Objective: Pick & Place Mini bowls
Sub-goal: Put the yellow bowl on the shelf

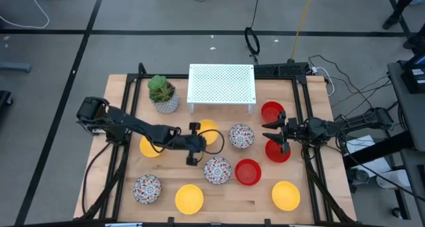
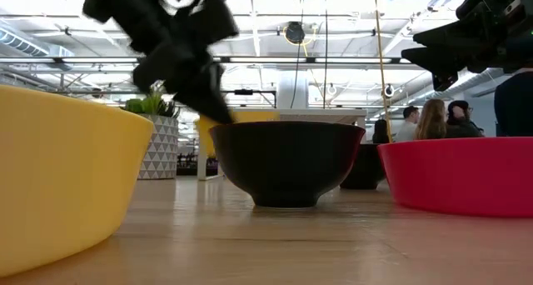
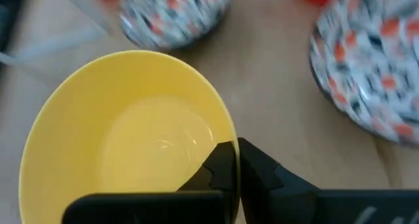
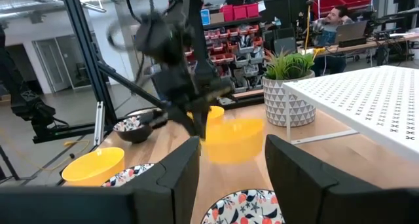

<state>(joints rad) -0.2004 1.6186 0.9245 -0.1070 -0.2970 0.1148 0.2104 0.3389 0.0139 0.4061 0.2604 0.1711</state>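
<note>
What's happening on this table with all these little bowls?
Two robot arms are working over a wooden table scattered with small yellow, red and patterned bowls. The left gripper has its fingers clamped over the rim of a yellow bowl near the white rack, and the right wrist view suggests the bowl is lifted off the table. The right gripper hangs open between two red bowls, holding nothing. The other bowls sit untouched.
</note>
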